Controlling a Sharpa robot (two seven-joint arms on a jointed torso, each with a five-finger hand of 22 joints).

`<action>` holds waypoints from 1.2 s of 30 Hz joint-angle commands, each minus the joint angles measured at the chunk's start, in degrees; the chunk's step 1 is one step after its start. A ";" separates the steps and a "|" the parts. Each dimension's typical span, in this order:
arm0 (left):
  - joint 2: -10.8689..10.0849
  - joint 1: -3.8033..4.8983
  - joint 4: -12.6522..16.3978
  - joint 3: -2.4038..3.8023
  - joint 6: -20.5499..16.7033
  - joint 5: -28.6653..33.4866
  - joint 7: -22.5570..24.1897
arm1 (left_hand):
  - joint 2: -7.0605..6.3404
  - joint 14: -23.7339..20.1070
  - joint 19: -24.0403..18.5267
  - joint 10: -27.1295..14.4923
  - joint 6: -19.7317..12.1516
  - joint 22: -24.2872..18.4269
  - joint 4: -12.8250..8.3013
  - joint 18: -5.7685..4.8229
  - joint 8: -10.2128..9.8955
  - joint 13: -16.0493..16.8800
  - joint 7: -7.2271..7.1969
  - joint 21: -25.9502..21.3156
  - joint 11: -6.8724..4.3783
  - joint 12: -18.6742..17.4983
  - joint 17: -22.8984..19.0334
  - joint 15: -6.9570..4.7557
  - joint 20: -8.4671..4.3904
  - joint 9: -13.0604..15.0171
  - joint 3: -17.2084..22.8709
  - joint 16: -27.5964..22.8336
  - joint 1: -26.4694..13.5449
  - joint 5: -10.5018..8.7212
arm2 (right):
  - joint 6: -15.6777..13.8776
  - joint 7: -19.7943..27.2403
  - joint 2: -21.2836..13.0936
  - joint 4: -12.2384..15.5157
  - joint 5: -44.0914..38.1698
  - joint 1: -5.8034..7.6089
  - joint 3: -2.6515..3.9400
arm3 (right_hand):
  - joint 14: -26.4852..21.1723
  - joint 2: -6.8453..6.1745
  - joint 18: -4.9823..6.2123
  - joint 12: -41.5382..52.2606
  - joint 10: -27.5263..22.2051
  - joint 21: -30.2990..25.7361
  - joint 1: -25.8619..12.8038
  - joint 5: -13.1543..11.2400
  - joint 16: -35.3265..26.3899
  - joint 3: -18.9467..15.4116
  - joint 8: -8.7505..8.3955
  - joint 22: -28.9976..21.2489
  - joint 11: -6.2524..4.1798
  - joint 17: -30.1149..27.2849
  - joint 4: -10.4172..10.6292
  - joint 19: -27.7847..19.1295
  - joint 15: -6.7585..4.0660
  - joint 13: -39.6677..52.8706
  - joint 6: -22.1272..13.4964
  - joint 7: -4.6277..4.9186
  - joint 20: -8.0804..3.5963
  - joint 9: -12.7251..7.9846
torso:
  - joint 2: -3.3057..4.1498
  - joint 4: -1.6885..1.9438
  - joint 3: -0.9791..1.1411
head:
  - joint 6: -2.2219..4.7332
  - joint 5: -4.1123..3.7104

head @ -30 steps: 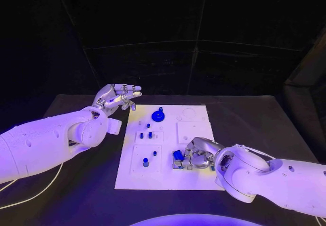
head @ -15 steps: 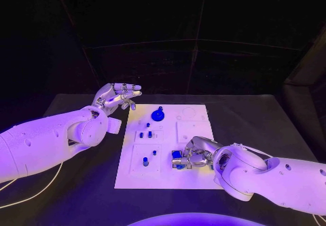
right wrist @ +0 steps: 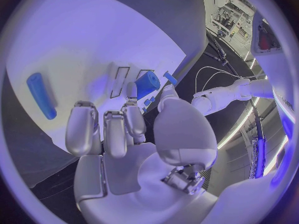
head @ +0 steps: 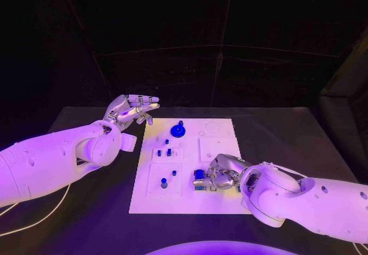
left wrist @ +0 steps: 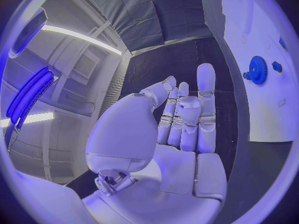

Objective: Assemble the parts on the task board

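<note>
Left arm enters from the left edge, raised; left hand (head: 132, 110) is held aloft, palm sideways, fingers (left wrist: 187, 117) loosely extended and apart, holding nothing. Right arm enters from the lower right, forearm low. Right hand (head: 220, 173) is down, fingers (right wrist: 104, 129) curled inward; whether it grips anything cannot be determined.

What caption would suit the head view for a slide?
Right robot hand holds a small blue part over the white board; left robot hand hovers open beside it.
</note>
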 commanded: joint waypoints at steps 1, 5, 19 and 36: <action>0.00 0.09 0.07 0.05 0.67 0.09 0.06 | 0.44 -0.46 -0.06 -0.26 -0.21 -0.05 0.15 0.75 0.32 0.05 0.22 -0.33 0.08 0.37 -0.05 0.08 0.09 -0.01 -0.33 -0.16 -0.13 -0.08 | 0.15 1.63 -0.26 0.41 -0.62 0.06 0.02 | 3.73 0.80 -0.68 -0.11 0.04 0.19 2.76 1.74 -0.08 0.35 0.03 0.13 -0.38 1.03 -0.28 0.03 -0.37 0.18 -0.17 -0.11 -0.41 0.23 | -0.01 -0.05 0.02 | -0.07 0.06; -0.01 0.09 0.06 0.05 0.68 0.09 0.05 | 0.44 -0.46 -0.06 -0.26 -0.21 -0.05 0.15 0.75 0.32 0.05 0.22 -0.33 0.08 0.37 -0.05 0.08 0.09 -0.01 -0.33 -0.16 -0.13 -0.08 | 0.21 1.80 -0.57 0.57 -0.83 0.06 0.02 | 3.75 1.39 -0.69 -0.15 0.10 0.23 6.53 3.05 -0.06 0.43 0.11 0.27 -0.41 1.18 -1.33 0.05 -0.40 0.35 -0.13 -0.15 -0.44 0.52 | -0.01 0.03 0.01 | -0.09 -0.03; 0.03 0.08 -0.10 0.04 0.75 0.09 0.03 | 0.42 -0.49 -0.06 -0.35 -0.29 -0.07 0.16 0.75 0.30 0.03 0.23 -0.37 0.10 0.37 -0.12 0.10 0.10 -0.03 -0.39 -0.18 -0.16 -0.07 | 0.32 1.64 -0.66 0.03 -2.55 0.06 0.03 | 3.82 4.03 -0.77 -0.30 0.21 0.35 16.19 2.43 0.07 2.85 0.36 0.66 -0.59 1.66 -7.81 0.13 -0.59 0.64 0.10 -0.26 -0.67 1.08 | 0.00 -0.01 0.01 | -0.04 -0.06; -0.18 0.07 -0.06 0.02 0.52 0.09 -0.08 | 0.42 -0.49 -0.06 -0.35 -0.29 -0.07 0.16 0.75 0.30 0.03 0.23 -0.37 0.10 0.37 -0.12 0.10 0.10 -0.03 -0.39 -0.18 -0.16 -0.07 | -4.89 8.89 -13.06 5.49 2.27 0.87 0.04 | 3.97 3.45 -0.89 -0.72 -0.07 0.72 11.87 8.92 0.40 -1.65 -2.32 1.47 0.52 2.56 -5.05 0.25 0.30 0.69 -2.76 1.04 0.08 0.27 | -0.20 -0.35 0.01 | 0.36 -0.96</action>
